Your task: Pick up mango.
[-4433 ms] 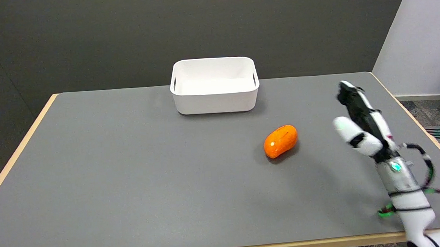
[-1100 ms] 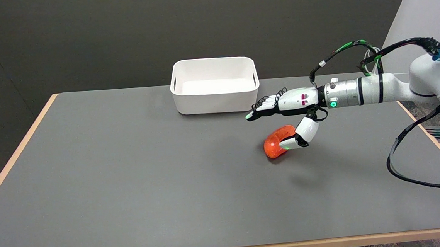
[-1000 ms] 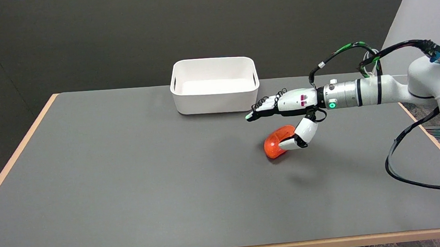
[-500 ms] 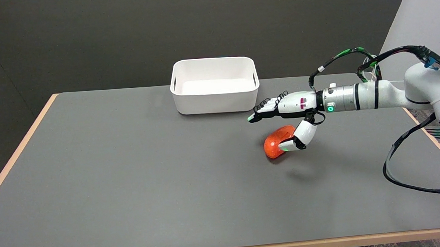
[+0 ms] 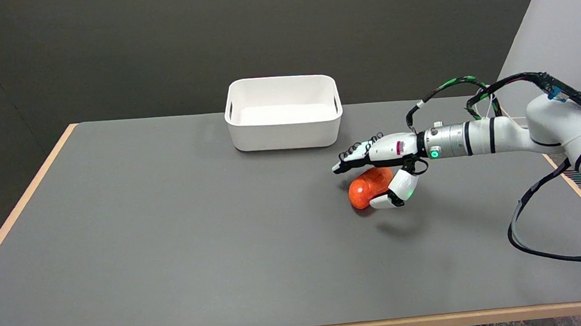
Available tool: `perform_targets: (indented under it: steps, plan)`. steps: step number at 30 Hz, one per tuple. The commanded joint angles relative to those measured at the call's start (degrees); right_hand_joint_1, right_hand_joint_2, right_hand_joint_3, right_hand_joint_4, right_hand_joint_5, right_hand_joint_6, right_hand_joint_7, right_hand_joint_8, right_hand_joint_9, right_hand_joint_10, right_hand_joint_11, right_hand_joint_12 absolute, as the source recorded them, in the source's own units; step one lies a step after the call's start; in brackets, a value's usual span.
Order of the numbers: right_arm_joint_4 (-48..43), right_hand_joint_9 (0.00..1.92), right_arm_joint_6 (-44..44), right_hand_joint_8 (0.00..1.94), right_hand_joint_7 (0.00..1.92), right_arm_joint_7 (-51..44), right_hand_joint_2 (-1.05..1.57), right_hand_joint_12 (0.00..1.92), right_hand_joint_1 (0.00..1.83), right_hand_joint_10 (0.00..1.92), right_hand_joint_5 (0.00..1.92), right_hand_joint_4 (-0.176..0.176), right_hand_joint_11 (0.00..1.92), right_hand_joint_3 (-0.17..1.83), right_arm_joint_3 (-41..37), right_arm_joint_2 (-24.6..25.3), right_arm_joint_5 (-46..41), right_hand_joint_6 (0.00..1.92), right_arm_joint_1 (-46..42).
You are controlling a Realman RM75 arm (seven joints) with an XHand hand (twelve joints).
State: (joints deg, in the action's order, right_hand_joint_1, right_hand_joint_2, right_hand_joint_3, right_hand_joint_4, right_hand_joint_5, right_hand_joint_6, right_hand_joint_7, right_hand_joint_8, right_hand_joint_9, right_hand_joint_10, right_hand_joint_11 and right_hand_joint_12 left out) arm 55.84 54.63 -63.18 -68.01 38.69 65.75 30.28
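An orange mango (image 5: 365, 188) lies on the grey table (image 5: 172, 232), right of centre, nearer the far edge. The right hand (image 5: 385, 169) straddles it, fingers spread apart, grasping nothing.

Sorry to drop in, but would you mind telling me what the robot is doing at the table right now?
The robot is going for the orange mango lying on the grey table. Its right hand reaches in from the right and sits low over the fruit, fingers stretched across the top and thumb curled down on the near side. The hand is open and has not closed on the mango, which rests on the table. A white bin stands apart at the far side.
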Motion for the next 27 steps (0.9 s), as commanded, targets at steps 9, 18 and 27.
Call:
perform_targets:
  steps: [9, 18, 27]
  plan:
    - [-0.35, 0.23, -0.81, 0.58, 0.28, -0.32, 0.67, 1.07, 0.77, 0.77, 0.20, -0.041, 0.01, 0.97, 1.05, 0.24, -0.50, 0.57, -2.28]
    - [-0.15, 0.40, -0.49, 1.94, 0.48, -7.08, 1.37, 1.92, 1.00, 1.89, 0.43, -0.047, 0.00, 0.16, -0.64, 0.29, -5.72, 1.68, -3.45]
    - [3.41, 0.73, -0.34, 1.72, 0.71, -8.40, 1.12, 1.92, 1.10, 1.88, 0.49, -0.080, 0.35, 0.49, -7.18, 0.90, -5.95, 1.67, -5.38]
